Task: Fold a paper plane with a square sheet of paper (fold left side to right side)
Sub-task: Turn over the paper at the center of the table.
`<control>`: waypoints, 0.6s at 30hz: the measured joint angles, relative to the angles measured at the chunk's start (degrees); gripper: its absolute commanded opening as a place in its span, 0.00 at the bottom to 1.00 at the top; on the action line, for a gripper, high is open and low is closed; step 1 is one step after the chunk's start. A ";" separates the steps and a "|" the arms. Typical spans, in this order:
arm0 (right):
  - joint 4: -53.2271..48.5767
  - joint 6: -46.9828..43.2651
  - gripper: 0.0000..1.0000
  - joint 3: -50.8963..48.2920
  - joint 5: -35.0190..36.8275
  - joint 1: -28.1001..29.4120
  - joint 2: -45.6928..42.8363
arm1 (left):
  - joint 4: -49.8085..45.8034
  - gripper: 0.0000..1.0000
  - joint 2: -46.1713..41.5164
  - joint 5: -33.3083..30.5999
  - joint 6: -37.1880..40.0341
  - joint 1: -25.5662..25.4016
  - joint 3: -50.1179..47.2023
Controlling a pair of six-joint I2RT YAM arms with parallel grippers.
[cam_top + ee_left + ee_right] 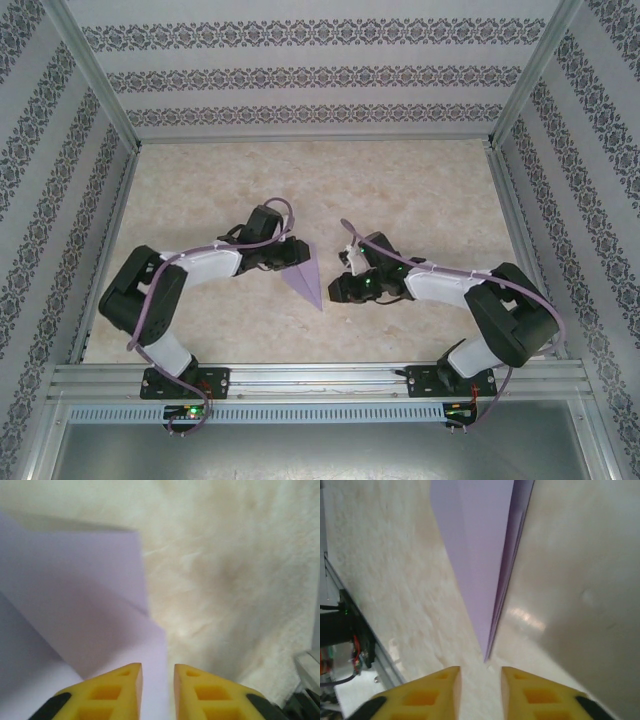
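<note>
Left claw [158, 669], right claw [480, 671] ajar; matte lilac paper plane [305, 273], slim, pointed.

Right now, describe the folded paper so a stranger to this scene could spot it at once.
Start at the beige marbled table inside the wallpapered walls, then find the gap between the left arm and the right arm. There lies the paper plane, a folded wedge pointing towards the near edge. It alone is lilac paper; its neighbours are black-and-white machinery.

paper plane [75, 605] cut off, softly blurred
</note>
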 measured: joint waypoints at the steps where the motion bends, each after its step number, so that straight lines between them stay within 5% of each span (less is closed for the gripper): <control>1: 0.04 -0.33 0.38 0.50 0.02 -0.57 0.20 | -0.59 0.30 -1.75 -0.72 0.48 0.02 0.22; 11: 4.07 -5.29 0.42 10.23 0.00 -1.14 11.34 | -4.07 0.48 -21.38 -9.27 3.91 2.60 -7.04; 18: 7.19 -5.77 0.38 12.35 -0.98 -1.14 17.44 | -5.97 0.50 -27.47 -10.71 3.87 4.09 -13.16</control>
